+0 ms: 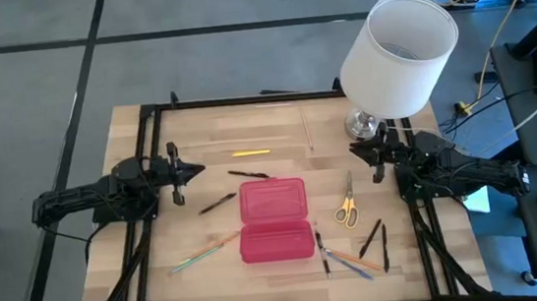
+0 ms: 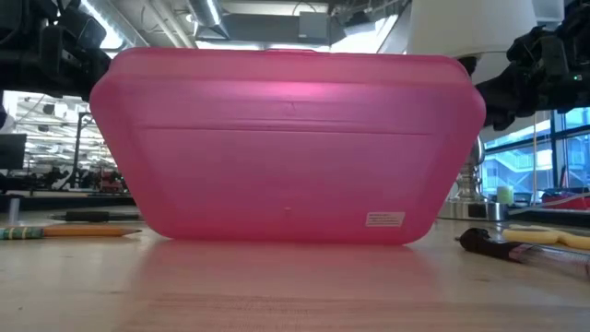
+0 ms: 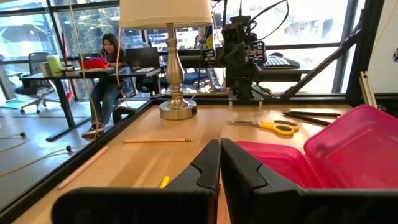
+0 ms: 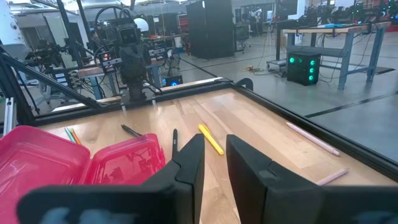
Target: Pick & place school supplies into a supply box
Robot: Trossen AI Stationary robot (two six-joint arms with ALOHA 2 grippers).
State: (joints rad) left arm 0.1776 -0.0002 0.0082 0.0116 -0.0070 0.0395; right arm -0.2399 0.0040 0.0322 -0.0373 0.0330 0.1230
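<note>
Pink pencil case (image 1: 275, 219) lies open mid-table, pens and scissors (image 1: 345, 205) scattered around. Left gripper (image 1: 184, 170) fingers pressed together, parked at left edge. Right gripper (image 1: 372, 153) slightly spread, parked at right edge.

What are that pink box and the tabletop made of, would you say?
The pink box looks like translucent plastic: light glows through its wall in the low view, and its corners are smoothly moulded. The tabletop seems to be pale wood, with visible plank seams and grain and a slight sheen, probably sealed.
</note>
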